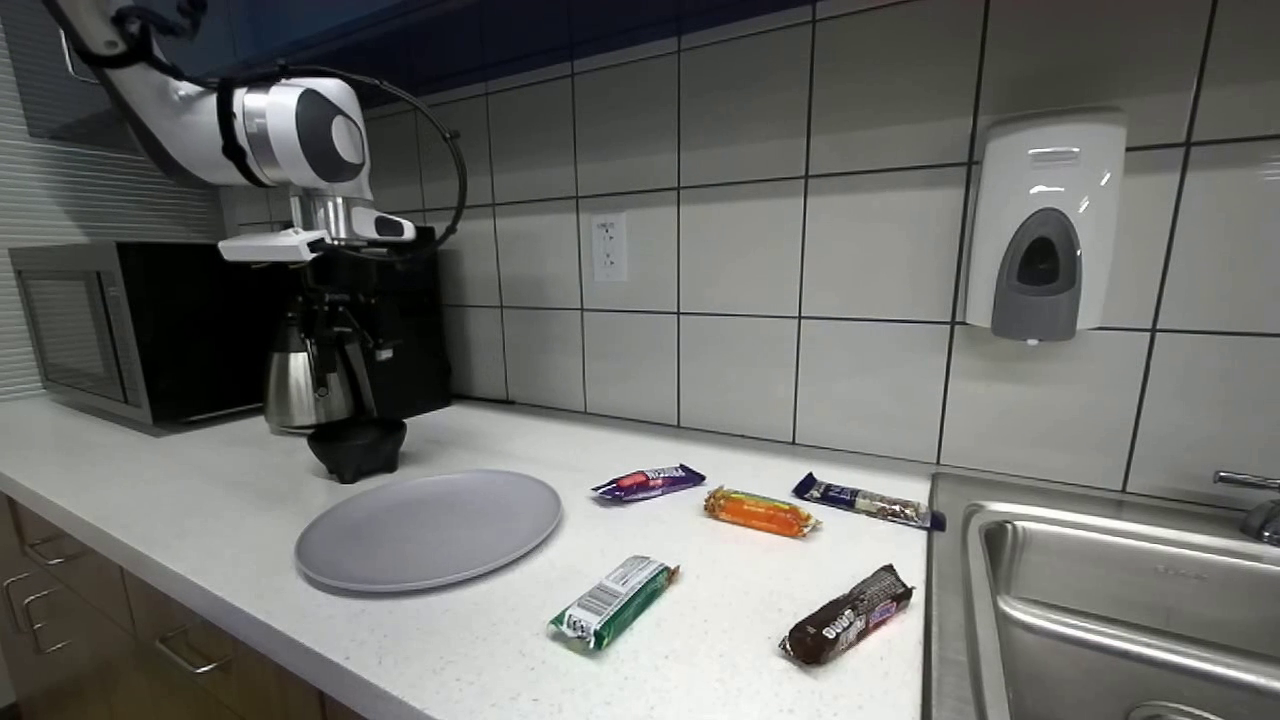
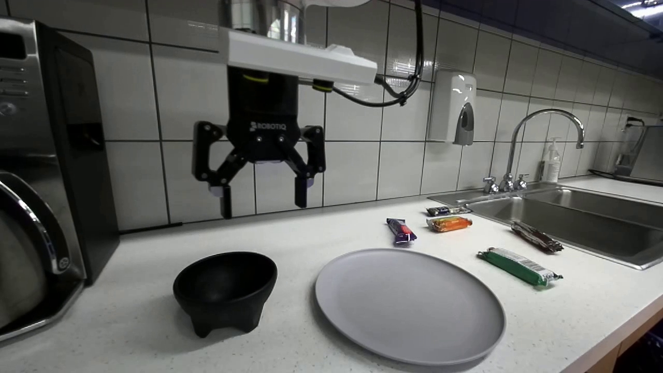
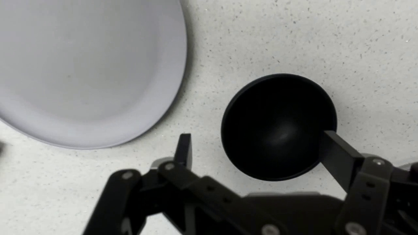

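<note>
My gripper [image 2: 263, 210] hangs above the counter with its fingers wide apart and nothing between them. Directly beneath is a small black footed bowl [image 2: 228, 311], upright, and a gap separates it from the fingertips. In the wrist view the right finger [image 3: 341, 156] overlaps the edge of the bowl [image 3: 277, 130], while the left finger [image 3: 183, 150] appears over bare counter. A flat round grey plate [image 2: 409, 305] lies beside the bowl; in the wrist view part of the plate [image 3: 91, 65] fills the upper left. The bowl [image 1: 358, 450] looks empty from above.
Several wrapped bars lie beyond the plate: purple [image 1: 650, 484], orange [image 1: 760, 512], dark blue [image 1: 870, 502], green [image 1: 615, 603] and brown [image 1: 848, 616]. A steel sink [image 1: 1130, 600] adjoins them. Near the arm stand a coffee maker with a metal carafe [image 1: 300, 385] and a microwave [image 1: 75, 335].
</note>
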Motion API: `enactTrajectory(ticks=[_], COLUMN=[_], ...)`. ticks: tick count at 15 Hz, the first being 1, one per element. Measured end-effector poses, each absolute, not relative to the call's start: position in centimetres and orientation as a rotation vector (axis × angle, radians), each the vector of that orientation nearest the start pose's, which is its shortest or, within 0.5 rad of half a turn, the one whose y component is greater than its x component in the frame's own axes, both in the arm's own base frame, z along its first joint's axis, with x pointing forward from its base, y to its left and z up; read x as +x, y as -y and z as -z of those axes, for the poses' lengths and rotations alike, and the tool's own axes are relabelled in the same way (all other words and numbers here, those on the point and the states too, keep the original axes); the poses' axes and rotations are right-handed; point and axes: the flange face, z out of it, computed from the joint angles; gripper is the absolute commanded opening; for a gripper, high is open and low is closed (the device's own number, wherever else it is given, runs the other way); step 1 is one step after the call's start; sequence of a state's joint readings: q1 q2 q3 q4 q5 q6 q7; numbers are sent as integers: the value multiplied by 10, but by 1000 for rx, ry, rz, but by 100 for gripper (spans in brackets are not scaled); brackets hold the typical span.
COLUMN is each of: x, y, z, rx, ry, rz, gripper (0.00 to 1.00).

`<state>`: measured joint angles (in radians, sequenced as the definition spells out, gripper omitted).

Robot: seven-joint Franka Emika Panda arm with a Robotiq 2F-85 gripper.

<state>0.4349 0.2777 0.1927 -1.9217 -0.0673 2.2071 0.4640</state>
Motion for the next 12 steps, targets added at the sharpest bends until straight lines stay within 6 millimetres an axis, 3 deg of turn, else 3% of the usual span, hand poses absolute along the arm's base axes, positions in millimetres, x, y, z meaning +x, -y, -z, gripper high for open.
enactTrajectory(ticks=[12], x=[469], y=[-242], z=[-345], rx=[-3162], ry=[43], rz=[-49], gripper=[100])
